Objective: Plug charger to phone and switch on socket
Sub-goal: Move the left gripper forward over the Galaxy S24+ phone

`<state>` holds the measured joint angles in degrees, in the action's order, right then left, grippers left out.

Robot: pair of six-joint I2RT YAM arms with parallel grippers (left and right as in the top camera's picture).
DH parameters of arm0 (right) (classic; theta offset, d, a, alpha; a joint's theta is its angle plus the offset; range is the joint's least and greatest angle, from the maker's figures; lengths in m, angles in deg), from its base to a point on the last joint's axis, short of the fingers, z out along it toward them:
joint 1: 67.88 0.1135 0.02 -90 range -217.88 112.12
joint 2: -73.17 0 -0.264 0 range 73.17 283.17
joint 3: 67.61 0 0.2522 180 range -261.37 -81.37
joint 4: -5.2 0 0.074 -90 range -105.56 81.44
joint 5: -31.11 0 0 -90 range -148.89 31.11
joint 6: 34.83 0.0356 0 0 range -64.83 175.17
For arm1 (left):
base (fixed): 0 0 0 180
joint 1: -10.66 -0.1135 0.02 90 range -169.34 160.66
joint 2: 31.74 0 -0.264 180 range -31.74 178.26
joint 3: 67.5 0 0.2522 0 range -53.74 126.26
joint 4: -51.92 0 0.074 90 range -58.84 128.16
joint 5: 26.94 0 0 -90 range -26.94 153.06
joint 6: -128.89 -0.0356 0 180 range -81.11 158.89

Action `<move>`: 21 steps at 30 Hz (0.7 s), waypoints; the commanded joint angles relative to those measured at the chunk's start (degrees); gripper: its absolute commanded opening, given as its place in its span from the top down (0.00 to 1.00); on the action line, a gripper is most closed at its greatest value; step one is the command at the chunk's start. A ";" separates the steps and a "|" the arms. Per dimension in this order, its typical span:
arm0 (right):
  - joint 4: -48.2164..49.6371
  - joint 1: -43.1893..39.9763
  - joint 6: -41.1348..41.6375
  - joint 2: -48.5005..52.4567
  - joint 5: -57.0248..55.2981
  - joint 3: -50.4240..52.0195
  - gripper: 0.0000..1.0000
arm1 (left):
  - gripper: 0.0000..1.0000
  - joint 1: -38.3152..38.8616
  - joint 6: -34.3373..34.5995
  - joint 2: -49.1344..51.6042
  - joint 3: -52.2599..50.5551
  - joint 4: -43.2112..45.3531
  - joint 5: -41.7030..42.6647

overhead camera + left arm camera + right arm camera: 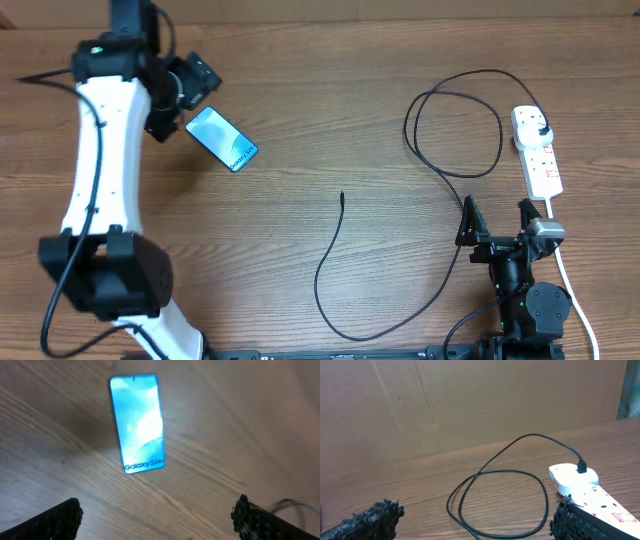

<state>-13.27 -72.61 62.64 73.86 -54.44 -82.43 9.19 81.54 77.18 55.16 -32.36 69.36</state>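
Hovering my left hand [157, 510] wide open above the phone [137, 422], I judge it slick, rigid and fragile; best pinched across its long edges.

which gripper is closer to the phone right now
Left. The left gripper is right beside the phone; the right gripper is far across the table, near the socket.

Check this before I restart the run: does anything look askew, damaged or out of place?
Nothing looks damaged or spilled. The phone lies at a slant on the table, screen lit. The connector tip of the charger lies loose mid-table, well apart from the phone; its plug sits in the socket.
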 commanded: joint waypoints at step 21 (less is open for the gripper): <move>0.17 0.39 -0.24 -0.52 -0.35 0.59 0.00 | 0.00 3.37 2.89 17.40 1.81 2.49 -1.81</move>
<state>-13.29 -72.61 62.62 73.86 -54.42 -82.43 13.03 83.55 93.97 55.51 -30.66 67.39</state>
